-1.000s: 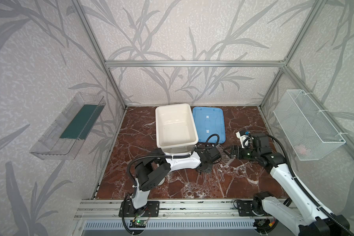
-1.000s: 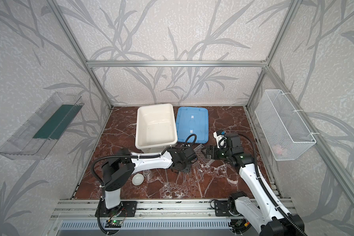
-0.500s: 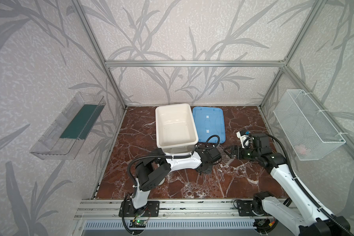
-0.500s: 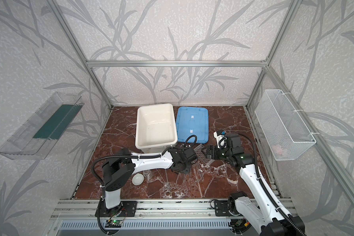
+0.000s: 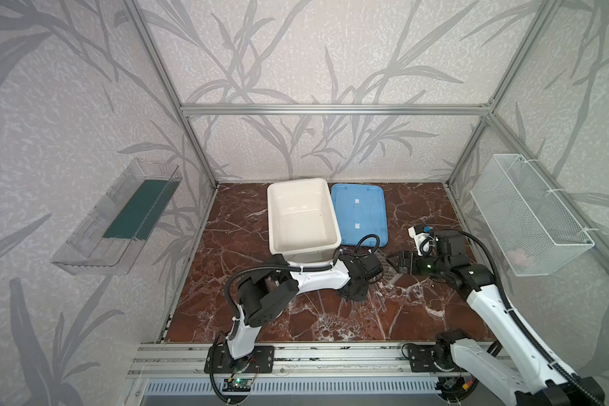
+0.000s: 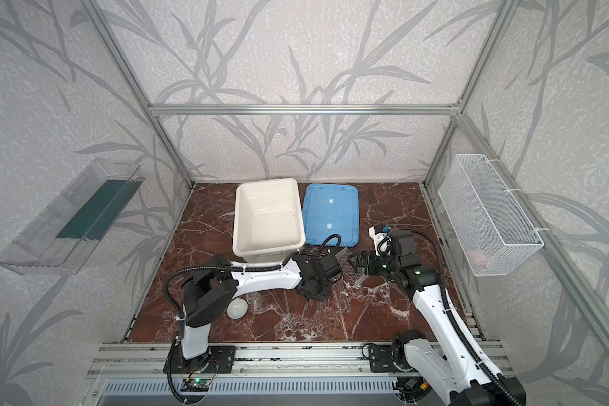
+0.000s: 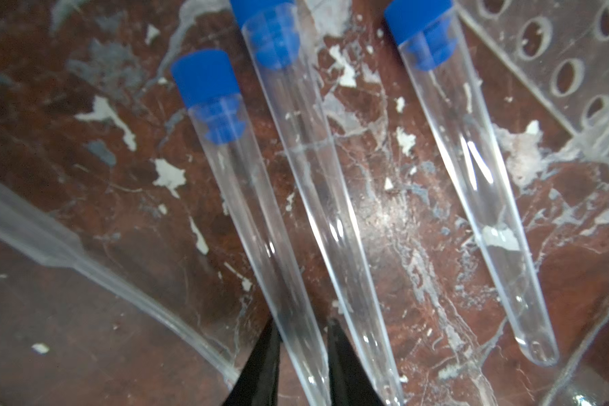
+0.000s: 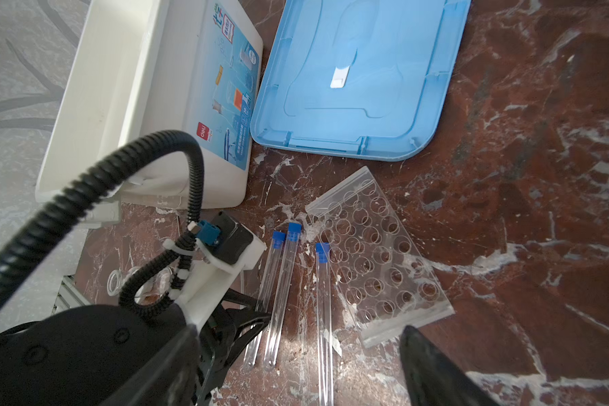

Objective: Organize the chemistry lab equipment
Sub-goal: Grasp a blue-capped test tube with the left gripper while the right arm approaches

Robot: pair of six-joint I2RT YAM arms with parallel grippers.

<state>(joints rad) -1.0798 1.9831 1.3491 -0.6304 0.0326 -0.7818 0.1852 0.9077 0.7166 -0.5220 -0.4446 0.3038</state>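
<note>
Three long clear tubes with blue caps lie side by side on the marble: a left tube, a middle tube and a right tube. My left gripper is down at the left tube's bottom end, with one black fingertip still open on each side of it. The tube still rests on the marble. The clear perforated rack lies flat beside the tubes. My right gripper hovers wide open above the tubes' lower ends and the rack's corner, holding nothing. A white round dish and a small clear jar sit under the left arm.
A big white tub and its blue lid lie at the back of the table. A thin clear dropper-like rod lies beside the left tube. A wire basket hangs on the right wall and a clear shelf on the left wall.
</note>
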